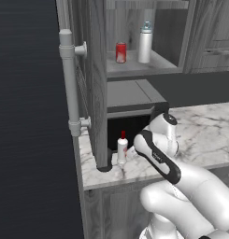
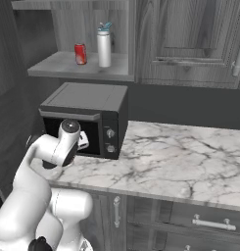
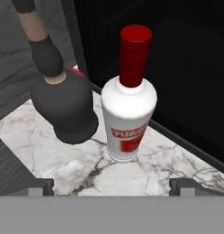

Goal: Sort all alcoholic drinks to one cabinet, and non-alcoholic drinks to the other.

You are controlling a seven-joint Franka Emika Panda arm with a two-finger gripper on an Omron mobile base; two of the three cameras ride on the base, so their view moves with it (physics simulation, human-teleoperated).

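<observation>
Your pincer (image 3: pixel 111 185) stands fully apart and holds nothing. In the hand view its two dark fingertips (image 3: pixel 38 185) rise at the bottom edge, wide of each other, with the white bottle (image 3: pixel 128 109) between and beyond them, not touching either one.

Take the microwave (image 2: pixel 87 120) as your landmark. In the hand view, just in front of its dark door, you see the squat dark bottle (image 3: pixel 63 103) on the left, its long thin neck leaning up toward the top left corner. Just beside it on the right stands the white bottle, upright, with a red cap and a red label. The two sit close together on the marble surface (image 3: pixel 86 169); you cannot tell if they touch.

In the left base view the white bottle (image 1: pixel 122 148) stands at the front left of the microwave, next to the cabinet's side panel, and your arm bends down toward it from the lower right. In the right base view the arm's wrist sits low in front of the microwave door.

Above the microwave, on the open shelf (image 2: pixel 77 68), the red can (image 2: pixel 81 54) stands on the left and the pale-grey bottle (image 2: pixel 104 46) with the light-blue cap just to its right, both upright.
</observation>
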